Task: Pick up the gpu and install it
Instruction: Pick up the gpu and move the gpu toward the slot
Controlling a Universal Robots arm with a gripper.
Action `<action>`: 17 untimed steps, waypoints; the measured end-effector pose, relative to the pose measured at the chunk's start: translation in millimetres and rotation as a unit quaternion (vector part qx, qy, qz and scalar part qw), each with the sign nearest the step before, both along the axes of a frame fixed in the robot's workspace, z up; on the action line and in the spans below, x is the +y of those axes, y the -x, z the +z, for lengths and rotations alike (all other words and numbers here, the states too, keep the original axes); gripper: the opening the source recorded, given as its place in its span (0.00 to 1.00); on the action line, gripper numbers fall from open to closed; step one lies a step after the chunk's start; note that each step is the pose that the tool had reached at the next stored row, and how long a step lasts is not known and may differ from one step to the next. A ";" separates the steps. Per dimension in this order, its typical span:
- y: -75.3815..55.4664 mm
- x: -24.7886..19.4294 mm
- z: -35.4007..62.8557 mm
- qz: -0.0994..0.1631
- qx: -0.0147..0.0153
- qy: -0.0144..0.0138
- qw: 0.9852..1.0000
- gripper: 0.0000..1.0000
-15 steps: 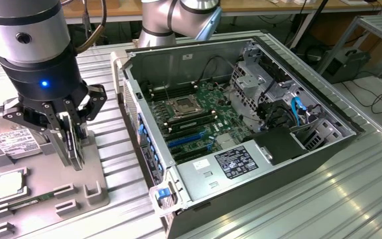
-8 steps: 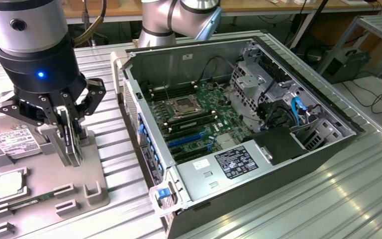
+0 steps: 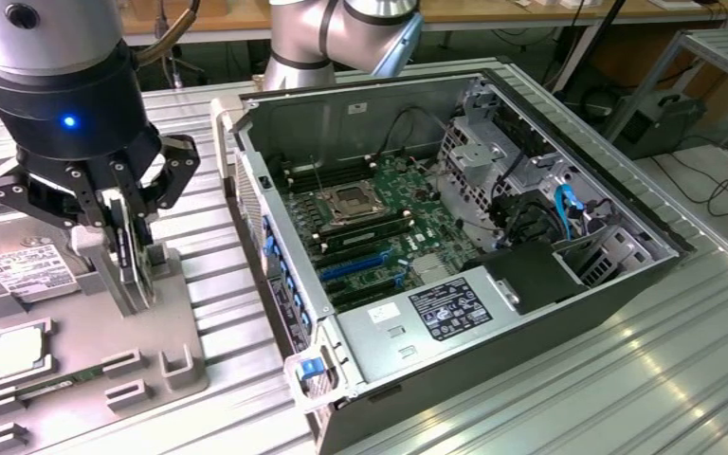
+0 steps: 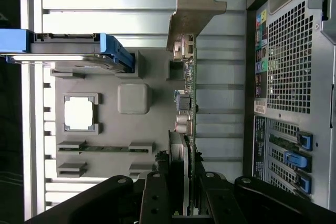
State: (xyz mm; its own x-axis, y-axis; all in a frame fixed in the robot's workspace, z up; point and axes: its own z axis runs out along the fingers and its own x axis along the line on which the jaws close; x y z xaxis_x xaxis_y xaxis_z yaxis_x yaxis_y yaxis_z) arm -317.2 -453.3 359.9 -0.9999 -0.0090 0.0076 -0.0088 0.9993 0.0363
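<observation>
Presently, the end effector (image 3: 118, 232) clamps the gpu (image 3: 133, 277) between narrowed fingers. The card stands on edge over the grey parts fixture (image 3: 162, 332) on the surface (image 3: 667, 379), beside the open computer case (image 3: 338, 123). Its metal bracket (image 4: 191, 14) is at the end farthest from the fingers.

Silver arm (image 3: 38, 33), black end effector (image 3: 124, 237), blue light (image 3: 69, 120).
</observation>
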 end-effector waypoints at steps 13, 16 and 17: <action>-0.3 -0.2 12.9 0.000 0.001 -0.001 1.000 0.27; -0.3 -0.2 15.8 0.000 0.002 -0.002 1.000 0.27; -0.4 -0.2 16.9 0.000 0.002 -0.002 1.000 0.27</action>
